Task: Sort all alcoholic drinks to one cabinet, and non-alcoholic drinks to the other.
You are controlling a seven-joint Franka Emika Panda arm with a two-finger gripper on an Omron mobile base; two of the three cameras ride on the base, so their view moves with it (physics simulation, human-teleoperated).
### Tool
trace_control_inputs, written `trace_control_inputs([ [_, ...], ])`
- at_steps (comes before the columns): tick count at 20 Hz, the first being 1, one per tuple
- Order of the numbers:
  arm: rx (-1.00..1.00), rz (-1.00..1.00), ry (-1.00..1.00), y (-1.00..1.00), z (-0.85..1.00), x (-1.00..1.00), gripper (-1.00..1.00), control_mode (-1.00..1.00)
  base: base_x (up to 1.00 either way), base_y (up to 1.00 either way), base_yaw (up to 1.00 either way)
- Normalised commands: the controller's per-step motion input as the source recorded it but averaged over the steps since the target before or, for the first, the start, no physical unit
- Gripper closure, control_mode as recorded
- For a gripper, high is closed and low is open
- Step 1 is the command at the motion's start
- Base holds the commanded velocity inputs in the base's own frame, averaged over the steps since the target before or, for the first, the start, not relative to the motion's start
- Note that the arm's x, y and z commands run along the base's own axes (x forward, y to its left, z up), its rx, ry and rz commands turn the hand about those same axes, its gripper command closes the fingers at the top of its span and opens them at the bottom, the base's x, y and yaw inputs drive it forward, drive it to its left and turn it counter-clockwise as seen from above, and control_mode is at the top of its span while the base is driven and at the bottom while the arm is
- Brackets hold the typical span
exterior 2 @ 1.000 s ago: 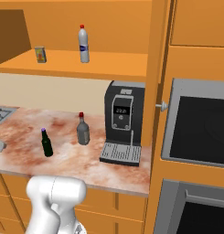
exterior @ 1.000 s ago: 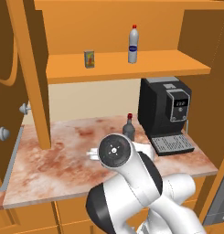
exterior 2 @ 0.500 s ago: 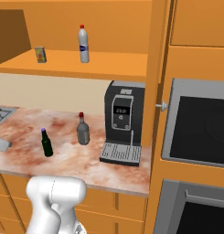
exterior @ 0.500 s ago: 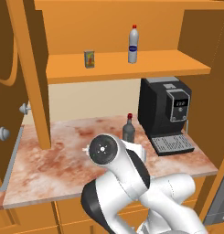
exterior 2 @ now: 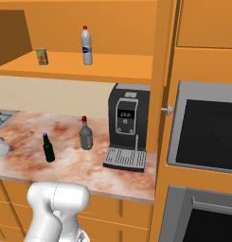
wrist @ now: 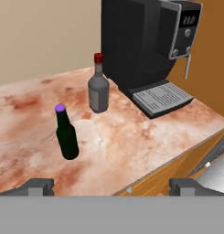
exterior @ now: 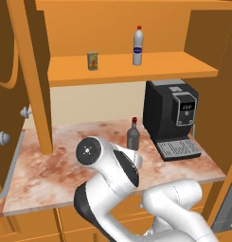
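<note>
Carton (exterior: 92, 61) and white bottle (exterior: 138, 46) already stand on the cabinet shelf (exterior: 183, 71), while beer bottle (wrist: 66, 133) and grey bottle (wrist: 98, 86) wait upright on the table (wrist: 131, 141) before the wide-open, empty tool (wrist: 111, 187).

I make out very little writing from here. The black coffee machine (exterior 2: 127, 124) at the right of the marbled counter has a small dark display (exterior 2: 123, 115) on its front; in the right base view it carries pale digits that look like "22.0", though I cannot be sure of them. In the hand view the same display (wrist: 190, 20) shows light characters too small to read. The blue label (exterior: 137, 49) on the tall white plastic bottle (exterior: 138, 46) on the shelf is blurred, and the small yellow-green carton (exterior: 92, 61) left of it bears no print I can read.
</note>
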Motion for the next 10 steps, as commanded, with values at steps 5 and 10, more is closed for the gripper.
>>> trace_control_inputs([
  [5, 0.0, 0.0, 0.0, 0.0, -0.22, 0.2, -1.0, -1.0, 0.0, 0.0, 0.0],
  [10, 0.0, 0.0, -0.01, 0.0, -0.2, 0.26, -1.0, -1.0, 0.0, 0.0, 0.0],
])
